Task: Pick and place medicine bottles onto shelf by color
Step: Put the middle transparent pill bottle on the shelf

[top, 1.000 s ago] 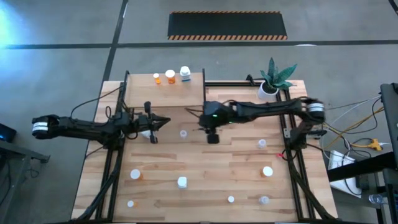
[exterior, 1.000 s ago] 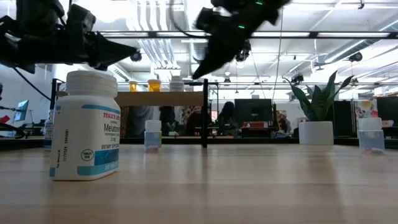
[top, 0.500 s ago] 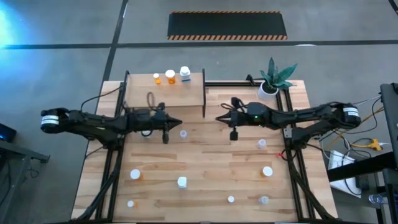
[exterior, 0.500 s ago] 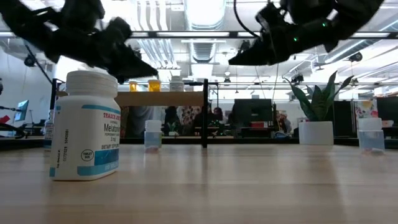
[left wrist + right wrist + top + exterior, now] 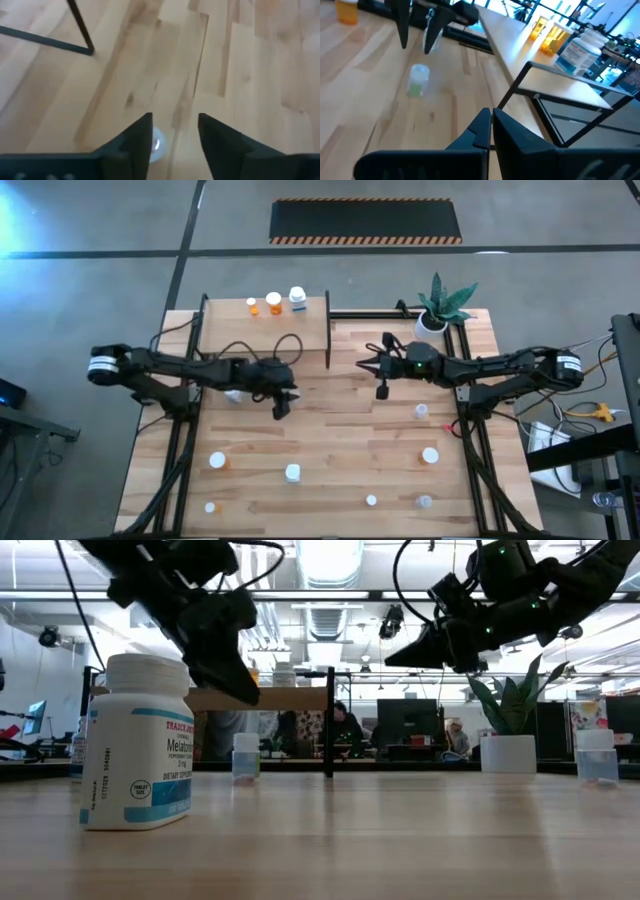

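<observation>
Bottle (image 5: 137, 741) labelled "Trader Joe's Melatonin"

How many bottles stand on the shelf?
3, in a row along the far edge of the shelf: a small orange bottle, a larger orange bottle, a white bottle. None seems hidden.

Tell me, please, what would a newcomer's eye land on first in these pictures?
Probably the left gripper, fingers open, poised above a small clear bottle near the table's middle. Next, the big white bottle looming in the low view, and the shelf at the table's far edge holding three bottles.
</observation>
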Motion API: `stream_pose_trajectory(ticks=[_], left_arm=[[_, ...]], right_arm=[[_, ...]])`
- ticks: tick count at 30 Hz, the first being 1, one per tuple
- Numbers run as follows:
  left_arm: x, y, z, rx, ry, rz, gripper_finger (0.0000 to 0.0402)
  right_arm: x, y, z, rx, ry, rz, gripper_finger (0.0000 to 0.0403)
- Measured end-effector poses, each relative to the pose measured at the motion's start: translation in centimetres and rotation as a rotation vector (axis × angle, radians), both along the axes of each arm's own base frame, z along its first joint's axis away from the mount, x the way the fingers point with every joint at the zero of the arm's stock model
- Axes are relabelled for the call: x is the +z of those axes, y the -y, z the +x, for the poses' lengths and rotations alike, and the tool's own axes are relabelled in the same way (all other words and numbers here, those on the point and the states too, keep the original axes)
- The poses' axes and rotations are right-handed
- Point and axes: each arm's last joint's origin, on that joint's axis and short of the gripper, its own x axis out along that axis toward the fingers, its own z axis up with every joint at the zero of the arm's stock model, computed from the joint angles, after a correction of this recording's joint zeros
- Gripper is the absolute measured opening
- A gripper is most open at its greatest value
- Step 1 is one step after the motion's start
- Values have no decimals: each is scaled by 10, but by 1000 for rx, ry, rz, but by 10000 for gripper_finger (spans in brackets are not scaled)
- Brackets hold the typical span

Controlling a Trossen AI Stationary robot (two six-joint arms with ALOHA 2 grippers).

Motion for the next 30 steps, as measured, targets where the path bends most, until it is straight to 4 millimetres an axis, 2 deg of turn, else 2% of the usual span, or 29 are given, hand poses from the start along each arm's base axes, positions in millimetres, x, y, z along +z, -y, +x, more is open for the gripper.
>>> stream_pose_trajectory(ticks=[7, 13, 24, 30], left_arm=[[-11, -1, 11, 65, -96, -6, 206], [-20, -2, 15, 86, -146, 14, 232], [-33, -3, 18, 95, -196, 30, 229], [-37, -3, 19, 92, -210, 33, 178]], right_arm=[[-3, 0, -2, 2, -12, -18, 9], [-4, 2, -3, -6, -16, -17, 9], [-4, 4, -4, 9, -13, -11, 9], [-4, 4, -4, 9, -12, -11, 9]])
